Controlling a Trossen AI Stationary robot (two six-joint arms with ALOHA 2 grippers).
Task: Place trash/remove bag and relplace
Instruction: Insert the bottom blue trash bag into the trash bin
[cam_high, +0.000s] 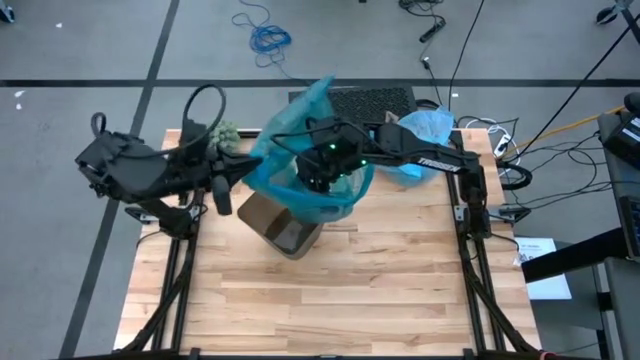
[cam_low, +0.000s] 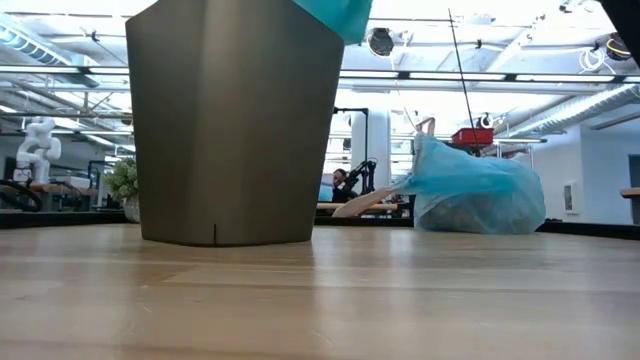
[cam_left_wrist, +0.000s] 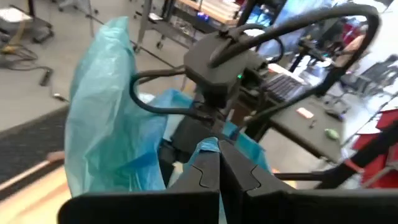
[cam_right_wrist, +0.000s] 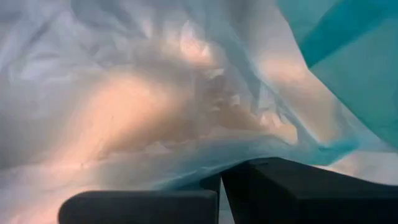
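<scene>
I see the left gripper (cam_left_wrist: 219, 163) pinching the rim of the teal bag (cam_high: 300, 165) held up above the brown bin (cam_high: 283, 228). The right gripper (cam_right_wrist: 219, 186), closed on the bag, sits inside it; the filled bag (cam_low: 475, 190) lies apart at the table's (cam_high: 380, 290) far right corner.

A grey bin (cam_high: 285, 228) is seen standing on the wooden bench (cam_high: 330, 290), toward its far edge. A small green plant (cam_high: 226, 133) is set near the far left corner. Blue cable (cam_high: 268, 38) is coiled on the floor beyond.
</scene>
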